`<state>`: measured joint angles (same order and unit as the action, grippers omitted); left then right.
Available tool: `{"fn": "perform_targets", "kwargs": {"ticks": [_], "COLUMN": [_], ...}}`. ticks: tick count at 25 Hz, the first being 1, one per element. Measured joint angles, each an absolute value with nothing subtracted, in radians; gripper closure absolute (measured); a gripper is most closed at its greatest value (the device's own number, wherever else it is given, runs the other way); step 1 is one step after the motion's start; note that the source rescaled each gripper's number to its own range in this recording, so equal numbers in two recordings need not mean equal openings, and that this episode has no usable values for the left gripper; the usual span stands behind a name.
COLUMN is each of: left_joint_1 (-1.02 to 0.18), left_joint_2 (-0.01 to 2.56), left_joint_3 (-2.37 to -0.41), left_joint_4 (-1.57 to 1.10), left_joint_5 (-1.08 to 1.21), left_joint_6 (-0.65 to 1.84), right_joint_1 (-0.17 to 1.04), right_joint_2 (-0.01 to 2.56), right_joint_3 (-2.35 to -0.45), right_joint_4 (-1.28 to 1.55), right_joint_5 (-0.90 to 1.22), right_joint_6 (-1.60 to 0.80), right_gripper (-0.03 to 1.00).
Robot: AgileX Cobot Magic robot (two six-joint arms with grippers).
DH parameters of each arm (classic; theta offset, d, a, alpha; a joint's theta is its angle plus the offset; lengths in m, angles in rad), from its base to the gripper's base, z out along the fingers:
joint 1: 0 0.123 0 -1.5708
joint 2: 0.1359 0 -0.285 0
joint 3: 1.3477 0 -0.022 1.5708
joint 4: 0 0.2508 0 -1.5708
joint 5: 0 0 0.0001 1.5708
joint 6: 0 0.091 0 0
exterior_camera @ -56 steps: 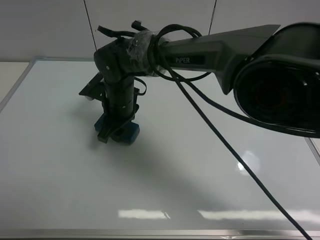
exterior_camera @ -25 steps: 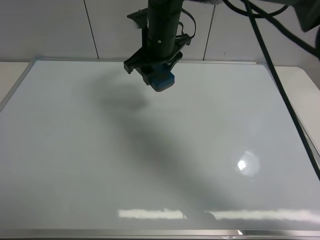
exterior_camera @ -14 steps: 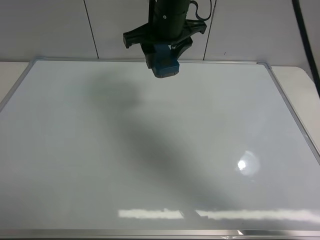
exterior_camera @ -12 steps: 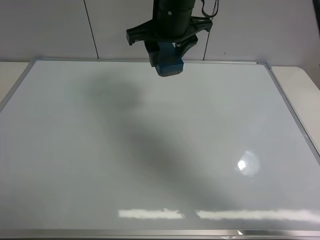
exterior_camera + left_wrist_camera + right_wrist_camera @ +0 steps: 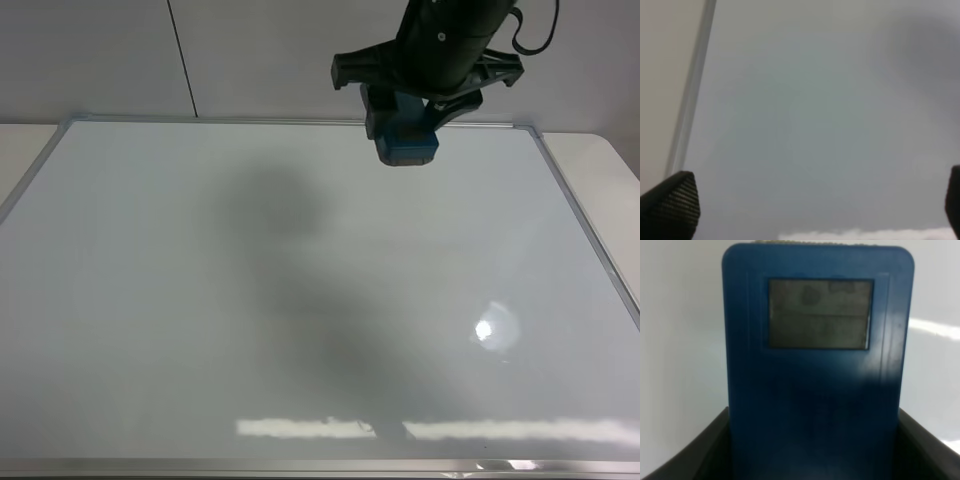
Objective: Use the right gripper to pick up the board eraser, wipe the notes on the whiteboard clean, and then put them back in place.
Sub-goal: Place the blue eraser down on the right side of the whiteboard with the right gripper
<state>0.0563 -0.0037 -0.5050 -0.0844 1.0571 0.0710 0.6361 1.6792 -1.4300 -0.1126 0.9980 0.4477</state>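
Note:
My right gripper (image 5: pixel 405 125) is shut on the teal-blue board eraser (image 5: pixel 405 135) and holds it in the air over the whiteboard's far edge, right of the middle. In the right wrist view the eraser (image 5: pixel 817 370) fills the frame, a grey square patch on its top, with dark fingers (image 5: pixel 700 455) on both sides. The whiteboard (image 5: pixel 150 300) is large, glossy and white with a silver frame. No red notes show on it. My left gripper (image 5: pixel 805 210) is open over the board near its left frame; only its fingertips (image 5: pixel 670 205) show.
A pale table surface (image 5: pixel 610 170) lies beyond the board's right frame. A tiled white wall (image 5: pixel 100 60) stands behind the board. The arm's shadow (image 5: pixel 290 290) falls across the board's middle. Lamp glare (image 5: pixel 492 330) shows at the lower right.
My right gripper lifted the eraser off the board's left middle, carried it to the far edge, then moved to the right along it. The arm has left the foreground.

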Motion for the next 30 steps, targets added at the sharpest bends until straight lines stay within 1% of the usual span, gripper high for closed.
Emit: {"fn": "perform_targets", "kwargs": {"ticks": [8,15,22,30], "left_joint_1": [0.056,0.056,0.056,0.056], "left_joint_2": [-0.004,-0.004,-0.004,-0.004], "left_joint_3": [-0.505,-0.505,-0.505,-0.505], "left_joint_4": [-0.084,-0.084,-0.084,-0.084], "left_joint_5": [1.057,1.057,1.057,1.057], "left_joint_6": [0.071,0.071,0.071,0.071], "right_joint_1": [0.555,0.531,0.508,0.442], "right_joint_2": [1.597,1.585,1.584,1.583], "right_joint_3": [-1.160,-0.990,-0.867,-0.727], "right_joint_4": [-0.116,-0.117,-0.117,-0.130], "right_joint_5": [0.930,0.806,0.742,0.650], "right_joint_6": [0.508,0.533,0.552,0.552], "right_gripper": [0.91,0.91,0.91,0.91]}}
